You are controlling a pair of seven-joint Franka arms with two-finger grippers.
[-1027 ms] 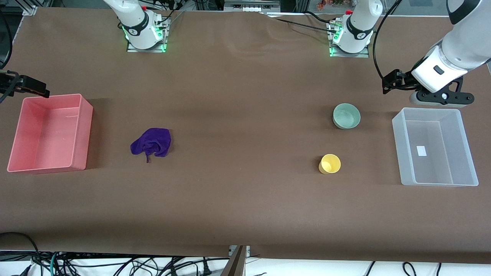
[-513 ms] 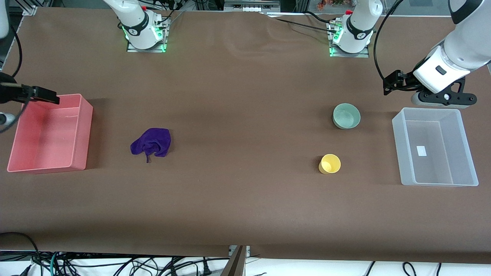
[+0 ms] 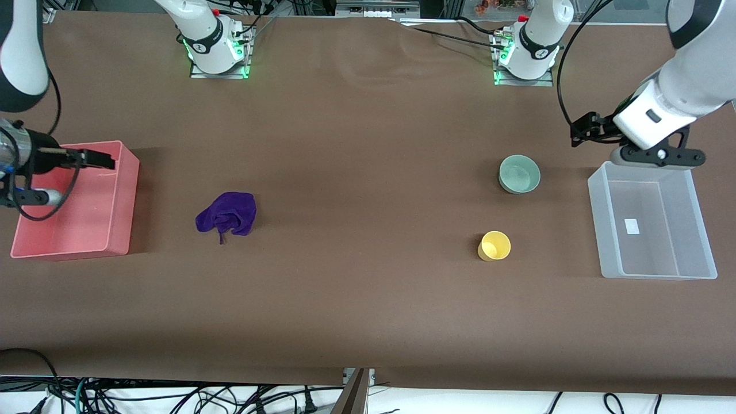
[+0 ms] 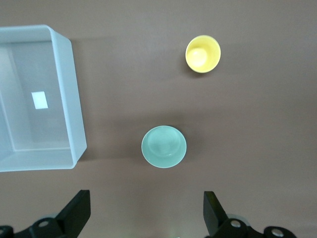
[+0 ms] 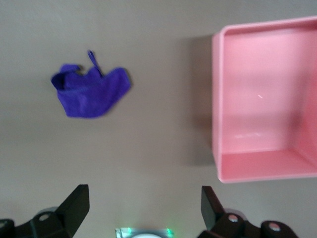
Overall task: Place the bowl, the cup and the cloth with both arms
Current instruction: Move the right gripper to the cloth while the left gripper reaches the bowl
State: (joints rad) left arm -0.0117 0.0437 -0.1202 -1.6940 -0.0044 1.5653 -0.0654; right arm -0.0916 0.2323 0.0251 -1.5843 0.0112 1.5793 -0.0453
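1. We see the right gripper (image 3: pixel 106 160) has come in from the right arm's end of the table; it now hangs over the pink bin (image 3: pixel 123 201), its tip reaching the bin's wall that faces the cloth (image 3: pixel 227 213).
2. More of the right arm (image 3: pixel 23 57) shows above it than a second ago.
3. We see the left gripper (image 3: pixel 578 133) has crept slightly toward the bowl (image 3: pixel 519 173), at the corner of the clear bin (image 3: pixel 598 190).

Bowl (image 3: pixel 519 174): pale mint green. Cup (image 3: pixel 494 246): bright yellow. Cloth (image 3: pixel 226 214): deep purple. Bins: one pink (image 3: pixel 118 201), one translucent white (image 3: pixel 598 218). Desk (image 3: pixel 356 230): brown.
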